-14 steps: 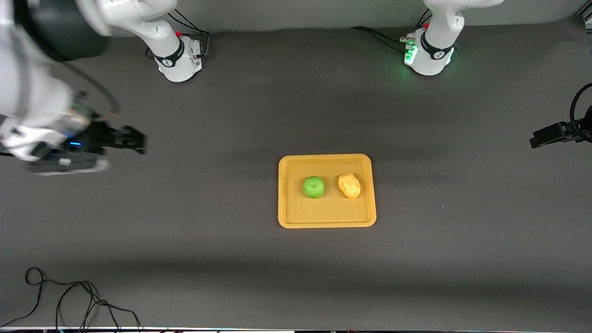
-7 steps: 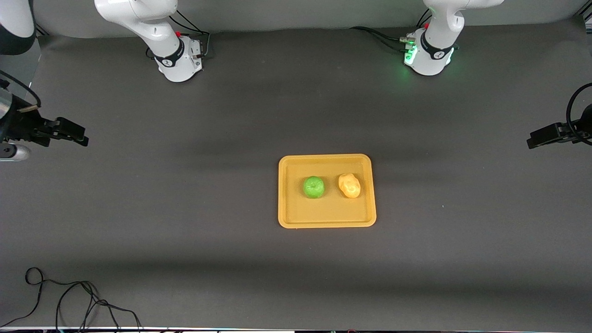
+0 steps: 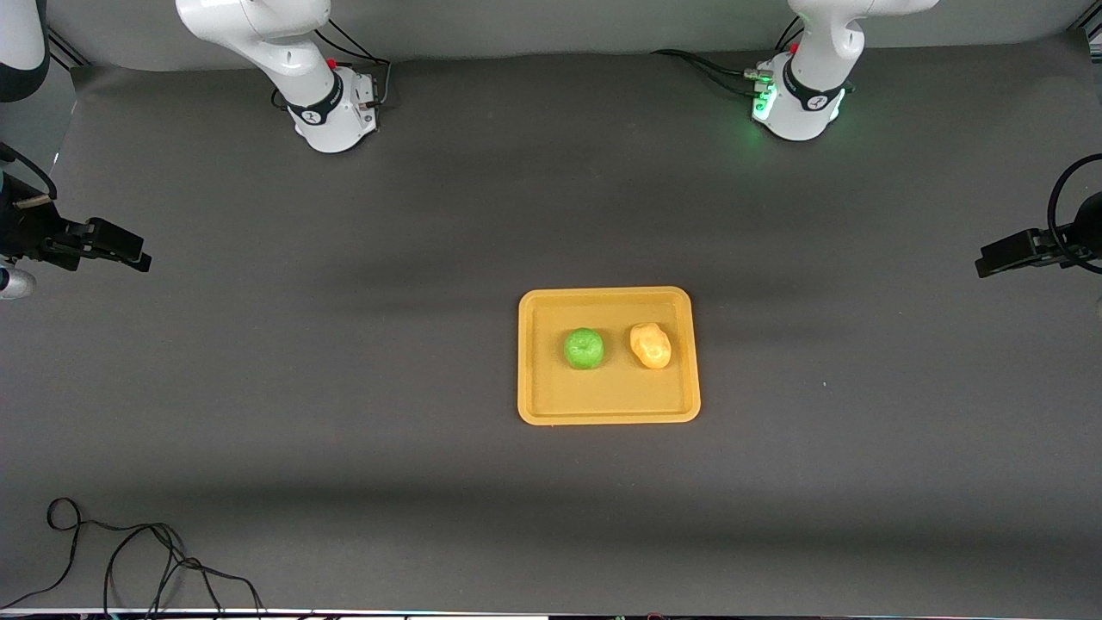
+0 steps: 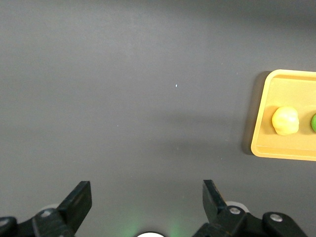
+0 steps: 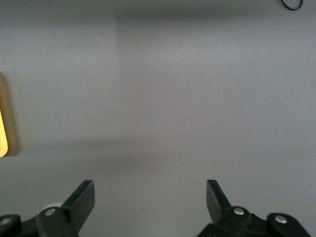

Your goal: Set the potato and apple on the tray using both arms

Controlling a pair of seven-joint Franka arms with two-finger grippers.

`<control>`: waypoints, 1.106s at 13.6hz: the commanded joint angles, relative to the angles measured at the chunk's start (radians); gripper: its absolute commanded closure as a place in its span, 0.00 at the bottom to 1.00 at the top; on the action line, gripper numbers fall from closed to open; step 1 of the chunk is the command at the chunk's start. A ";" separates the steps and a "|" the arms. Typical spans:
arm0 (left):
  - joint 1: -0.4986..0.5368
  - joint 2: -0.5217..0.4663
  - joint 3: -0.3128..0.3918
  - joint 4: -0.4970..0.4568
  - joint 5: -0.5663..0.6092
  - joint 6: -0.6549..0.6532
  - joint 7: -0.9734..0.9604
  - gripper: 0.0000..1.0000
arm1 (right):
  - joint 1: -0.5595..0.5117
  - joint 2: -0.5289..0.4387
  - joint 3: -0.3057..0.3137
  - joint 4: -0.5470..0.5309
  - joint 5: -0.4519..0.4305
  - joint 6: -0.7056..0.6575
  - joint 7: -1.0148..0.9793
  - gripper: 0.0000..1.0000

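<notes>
Front view, tray: flat rectangular orange-yellow plastic tray (image 3: 609,405) with a low rim, on the dark tabletop (image 3: 362,387) near its middle.
Front view, apple: small round bright green apple (image 3: 584,349) on the tray, toward the right arm's end.
Front view, potato: lumpy yellow-tan potato (image 3: 651,345) on the tray just beside the apple, not touching it, toward the left arm's end.
Front view, right tool: black two-finger right tool (image 3: 116,245) over the tabletop's edge at the right arm's end, well apart from the tray, empty.
Front view, left tool: black left tool (image 3: 1003,256) over the left arm's end of the tabletop, well apart from the tray, empty.
Front view, other: black cable (image 3: 129,551) lying loose on the tabletop corner nearest the camera.
Left wrist view: left tool's fingers (image 4: 79,200) spread wide, nothing between them; tray, potato (image 4: 285,120) and a sliver of apple (image 4: 313,123) visible.
Right wrist view: right tool (image 5: 150,197) spread wide, empty, over bare tabletop; tray edge (image 5: 2,140) barely visible.
Status, judged: both items lie on the tray; task appears complete.
Risk, judged: the round apple could roll against the potato or rim if the tray is bumped, for example by an arm sweeping low across it.
</notes>
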 commanded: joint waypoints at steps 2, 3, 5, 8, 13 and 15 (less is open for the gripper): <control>-0.007 0.005 0.007 0.015 -0.003 0.002 -0.009 0.00 | -0.001 -0.015 -0.007 -0.006 0.001 -0.004 -0.016 0.00; -0.009 0.005 0.007 0.016 0.000 0.002 -0.009 0.00 | -0.002 -0.010 -0.007 -0.003 0.001 -0.004 -0.016 0.00; -0.016 0.005 0.006 0.016 0.002 0.004 -0.025 0.00 | -0.005 -0.007 -0.010 0.002 0.001 -0.005 -0.017 0.00; -0.012 0.003 0.006 0.013 -0.009 0.022 0.018 0.00 | -0.004 -0.004 -0.014 0.007 0.002 -0.005 -0.008 0.00; -0.019 0.002 0.009 0.015 0.006 0.016 0.014 0.00 | -0.004 -0.001 -0.016 0.010 0.004 -0.005 -0.007 0.00; -0.019 0.005 0.007 0.015 -0.001 0.021 0.014 0.00 | -0.004 -0.001 -0.014 0.010 0.004 -0.005 0.001 0.00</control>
